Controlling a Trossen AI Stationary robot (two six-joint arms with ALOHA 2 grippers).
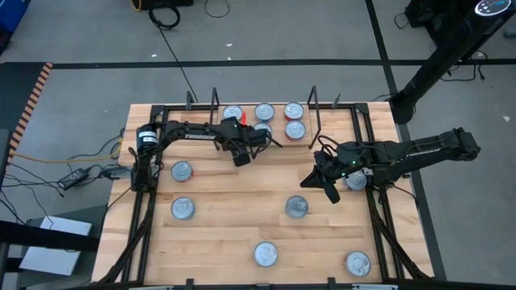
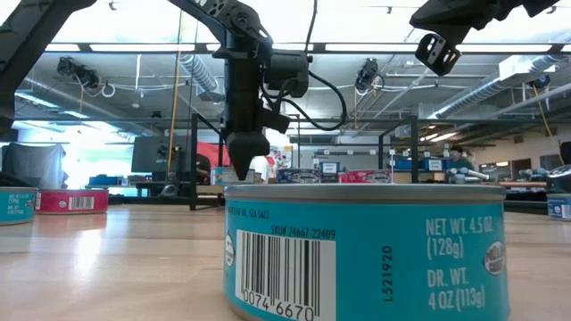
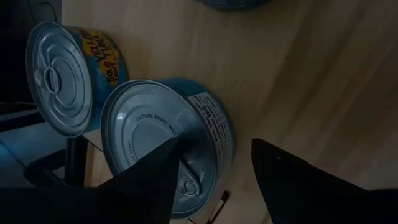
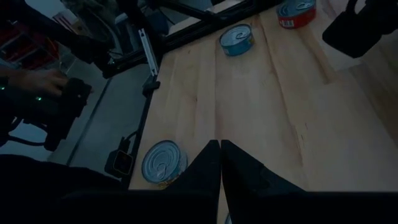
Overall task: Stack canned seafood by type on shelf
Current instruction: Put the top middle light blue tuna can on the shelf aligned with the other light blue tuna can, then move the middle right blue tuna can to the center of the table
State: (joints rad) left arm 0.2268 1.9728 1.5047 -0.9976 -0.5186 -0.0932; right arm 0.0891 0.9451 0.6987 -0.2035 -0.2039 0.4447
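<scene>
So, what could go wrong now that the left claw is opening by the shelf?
1. The left claw stands open with one finger over the blue tin's lid; lifting away could drag or tip it.
2. A second blue tin sits close beside it and could get knocked.

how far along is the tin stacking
Done: four or five tins sit on the shelf, blue ones beside red. In hand: nothing; the left gripper hangs open by the blue tins. Left: six loose tins on the table; right gripper is shut, idle.
</scene>
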